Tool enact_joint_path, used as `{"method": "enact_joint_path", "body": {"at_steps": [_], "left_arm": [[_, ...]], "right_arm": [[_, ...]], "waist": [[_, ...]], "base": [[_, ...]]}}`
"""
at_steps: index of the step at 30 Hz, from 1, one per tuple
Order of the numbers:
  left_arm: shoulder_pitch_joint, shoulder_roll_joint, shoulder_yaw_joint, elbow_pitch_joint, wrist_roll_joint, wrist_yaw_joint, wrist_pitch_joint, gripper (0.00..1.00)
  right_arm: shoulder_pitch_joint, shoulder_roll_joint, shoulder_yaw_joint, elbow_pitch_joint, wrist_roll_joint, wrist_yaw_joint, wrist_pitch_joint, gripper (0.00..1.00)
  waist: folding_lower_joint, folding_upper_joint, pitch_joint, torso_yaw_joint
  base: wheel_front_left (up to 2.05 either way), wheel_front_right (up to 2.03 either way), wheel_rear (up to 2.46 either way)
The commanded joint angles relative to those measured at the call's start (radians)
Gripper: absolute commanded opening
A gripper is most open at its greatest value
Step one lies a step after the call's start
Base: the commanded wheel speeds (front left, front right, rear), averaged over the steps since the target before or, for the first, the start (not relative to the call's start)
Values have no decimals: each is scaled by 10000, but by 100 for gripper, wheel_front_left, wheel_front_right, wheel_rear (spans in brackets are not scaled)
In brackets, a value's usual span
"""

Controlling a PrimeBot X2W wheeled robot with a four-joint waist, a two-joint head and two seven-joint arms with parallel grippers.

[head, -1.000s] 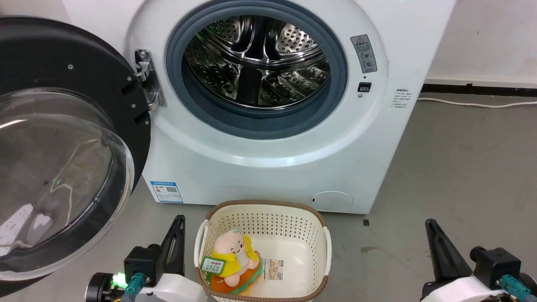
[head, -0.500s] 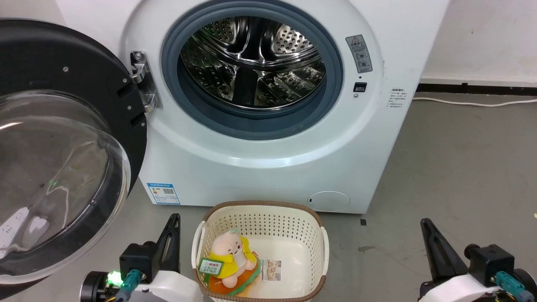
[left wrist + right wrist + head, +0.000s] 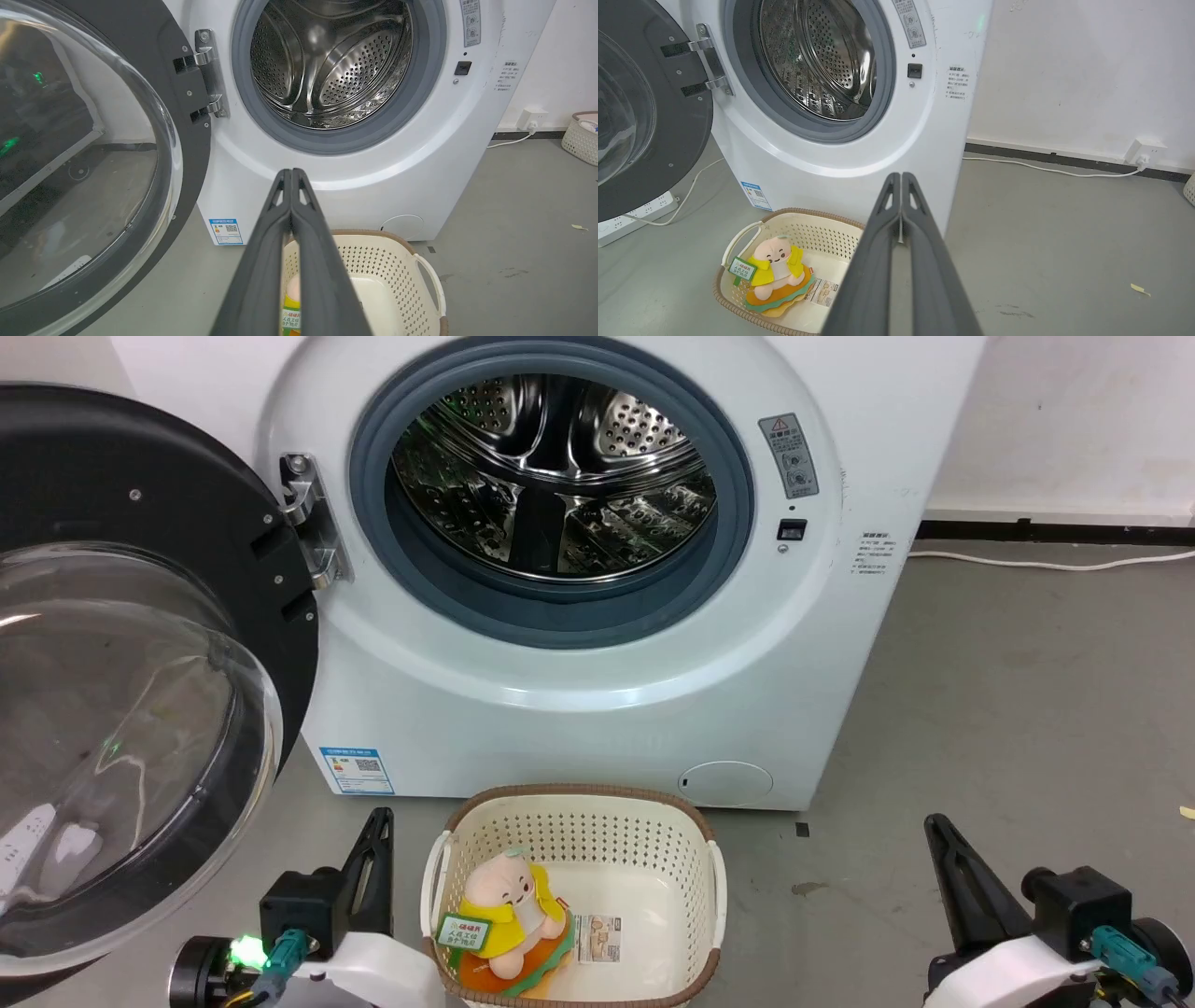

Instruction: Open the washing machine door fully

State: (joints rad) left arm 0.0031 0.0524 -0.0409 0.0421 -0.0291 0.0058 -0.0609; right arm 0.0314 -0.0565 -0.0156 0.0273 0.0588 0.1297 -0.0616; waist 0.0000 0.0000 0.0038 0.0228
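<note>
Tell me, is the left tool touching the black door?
Apart. The head view shows bare grey floor between the left tool and the door.

Grey floor (image 3: 1027, 691) spreads right; white wall (image 3: 1064, 70) stands far behind; black skirting (image 3: 1055, 531) lines its foot; white cable (image 3: 1041, 169) reaches a socket (image 3: 1144, 150).

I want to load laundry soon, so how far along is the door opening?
Done: the washing machine door stands swung wide to the left on its hinge, the drum fully exposed. In hand: nothing; the left claw and right claw are shut, low beside the basket, apart from the door. Left: probably nothing, though whether the hinge allows more travel cannot be told.
</note>
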Motion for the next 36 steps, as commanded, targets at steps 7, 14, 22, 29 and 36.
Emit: {"method": "enact_joint_path", "body": {"at_steps": [7,14,22,29,36], "left_arm": [[-26,-10,147,-145,120,-33,172,0],[-28,-14,233,-236,176,-41,315,0],[-30,-19,331,-339,240,-51,479,0],[-31,-22,409,-421,291,-58,609,0],[-31,-22,409,-421,291,-58,609,0]], "right_arm": [[-180,51,54,-116,-228,8,178,0],[-224,55,88,-168,-346,9,322,0],[-274,59,126,-226,-481,9,486,0],[-314,62,156,-273,-588,10,616,0],[-314,62,156,-273,-588,10,616,0]], "waist": [[0,0,-10,-58],[0,0,-19,-114],[0,0,-30,-178],[0,0,-38,-228],[0,0,-38,-228]], "base": [[0,0,0],[0,0,0],[0,0,0],[0,0,0],[0,0,0]]}}
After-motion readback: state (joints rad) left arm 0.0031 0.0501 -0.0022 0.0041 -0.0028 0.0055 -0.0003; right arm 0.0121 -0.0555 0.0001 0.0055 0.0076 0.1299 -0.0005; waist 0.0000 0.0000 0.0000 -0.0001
